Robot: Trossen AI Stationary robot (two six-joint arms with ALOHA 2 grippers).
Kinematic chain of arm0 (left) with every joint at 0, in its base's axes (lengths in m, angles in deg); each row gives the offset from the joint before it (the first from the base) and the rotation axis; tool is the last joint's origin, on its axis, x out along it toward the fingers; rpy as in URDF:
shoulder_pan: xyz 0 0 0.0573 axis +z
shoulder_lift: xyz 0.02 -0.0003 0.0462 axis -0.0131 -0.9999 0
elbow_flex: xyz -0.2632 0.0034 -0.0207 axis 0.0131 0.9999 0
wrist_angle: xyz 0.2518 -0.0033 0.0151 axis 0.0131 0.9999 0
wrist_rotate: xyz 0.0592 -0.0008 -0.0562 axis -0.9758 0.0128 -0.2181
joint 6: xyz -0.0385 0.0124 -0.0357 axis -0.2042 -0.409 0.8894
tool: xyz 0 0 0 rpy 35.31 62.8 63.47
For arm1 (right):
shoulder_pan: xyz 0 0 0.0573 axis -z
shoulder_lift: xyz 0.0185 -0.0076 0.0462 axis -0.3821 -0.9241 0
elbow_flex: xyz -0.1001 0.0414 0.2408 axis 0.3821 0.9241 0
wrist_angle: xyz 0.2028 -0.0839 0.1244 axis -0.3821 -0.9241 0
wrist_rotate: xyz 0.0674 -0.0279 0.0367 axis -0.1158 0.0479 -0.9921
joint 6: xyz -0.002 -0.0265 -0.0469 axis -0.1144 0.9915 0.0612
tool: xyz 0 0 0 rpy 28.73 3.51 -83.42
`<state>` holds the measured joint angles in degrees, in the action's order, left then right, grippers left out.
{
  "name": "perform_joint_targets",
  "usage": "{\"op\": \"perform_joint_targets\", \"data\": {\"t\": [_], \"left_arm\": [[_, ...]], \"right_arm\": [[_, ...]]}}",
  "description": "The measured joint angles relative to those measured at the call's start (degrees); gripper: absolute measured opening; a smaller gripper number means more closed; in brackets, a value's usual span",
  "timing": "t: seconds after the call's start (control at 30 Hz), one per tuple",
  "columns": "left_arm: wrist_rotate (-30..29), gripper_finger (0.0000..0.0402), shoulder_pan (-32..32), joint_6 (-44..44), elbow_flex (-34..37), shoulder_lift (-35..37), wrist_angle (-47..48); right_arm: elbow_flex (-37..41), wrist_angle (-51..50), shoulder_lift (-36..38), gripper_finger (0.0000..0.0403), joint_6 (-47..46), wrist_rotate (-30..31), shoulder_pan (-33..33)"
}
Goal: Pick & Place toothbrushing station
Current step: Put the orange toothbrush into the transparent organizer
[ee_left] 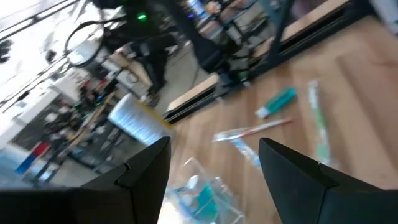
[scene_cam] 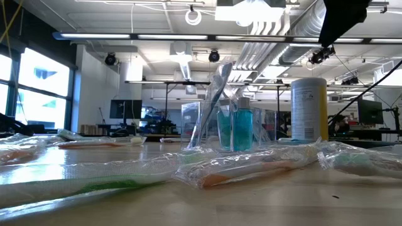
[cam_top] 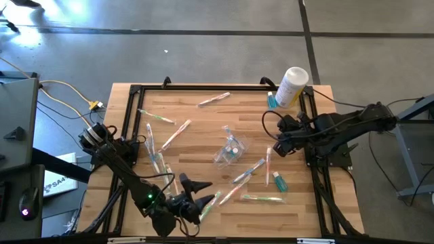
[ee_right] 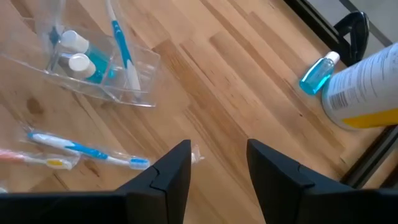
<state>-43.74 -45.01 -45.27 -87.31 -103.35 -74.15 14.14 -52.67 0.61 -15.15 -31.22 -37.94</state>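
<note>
Two grippers: both stand with fingers apart and nothing between them.
Left gripper (cam_top: 201,184): raised over the table's near edge, on the left arm's side, jaws spread wide and aimed toward the table's middle; it holds nothing and touches nothing I can make out.
Left gripper's outlook: past its fingers (ee_left: 147,169) lie a teal tube (ee_left: 277,102) and wrapped brushes on the wood.
Right gripper (cam_top: 277,145): at the right side of the table, fingers partly apart, empty, pointing toward the centre.
Right gripper's outlook: bare wood between its fingers (ee_right: 171,171); a blue-handled toothbrush (ee_right: 87,149) lies just beyond them.
Clear holder (cam_top: 229,150): near the table's centre, between the two grippers, long axis running roughly from near-left to far-right; it holds two teal tubes and a blue brush.
Holder contents, close: white-capped tubes (ee_right: 79,57) lie side by side with the brush (ee_right: 123,53) beside them, its length across the holder's.
Loose toothbrushes: scattered flat across the table (cam_top: 203,112), each in clear wrap, pointing many ways; a pink one (cam_top: 176,133) slants left of centre, a green one (cam_top: 262,198) lies crosswise near the front.
White canister (cam_top: 292,86): stands upright at the far right corner, a small blue bottle (cam_top: 272,100) just beside it.
</note>
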Motion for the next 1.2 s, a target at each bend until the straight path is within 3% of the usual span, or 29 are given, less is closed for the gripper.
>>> {"op": "perform_joint_targets", "data": {"t": [0.13, 0.57, 0.67, 0.8, 0.9, 1.03, 1.2], "left_arm": [[3.3, 0.0237, 0.0, -0.1, 0.0, 0.0, 0.0], [3.5, 0.0237, 0.3, -0.1, 0.0, 0.0, -0.2], [1.2, 0.0237, 2.3, 2.2, 0.0, 0.2, -0.7], [-3.6, 0.0237, 6.8, 4.4, 0.0, 3.1, 5.6], [2.7, 0.0237, 11.2, 9.2, 0.1, 6.1, 14.4], [18.4, 0.0237, 18.9, 16.9, 0.0, 11.2, 25.8], [19.8, 0.0237, 26.1, 22.9, 0.0, 14.6, 32.5]], "right_arm": [[0.0, 0.0, 0.0, 0.0149, -1.3, -0.1, -1.1], [0.0, 0.2, 0.0, 0.0149, -5.1, 0.5, -1.5], [0.0, 0.2, 0.0, 0.0149, -6.9, 0.5, -1.4], [0.0, 0.1, 0.0, 0.0149, -8.6, 0.5, -1.0], [0.0, 0.1, 0.0, 0.0149, -8.8, 0.5, -1.0], [0.0, 0.7, 0.0, 0.0149, -8.8, 2.4, -1.0], [0.0, 0.9, 0.0, 0.0149, -11.4, 3.0, -1.1]]}}
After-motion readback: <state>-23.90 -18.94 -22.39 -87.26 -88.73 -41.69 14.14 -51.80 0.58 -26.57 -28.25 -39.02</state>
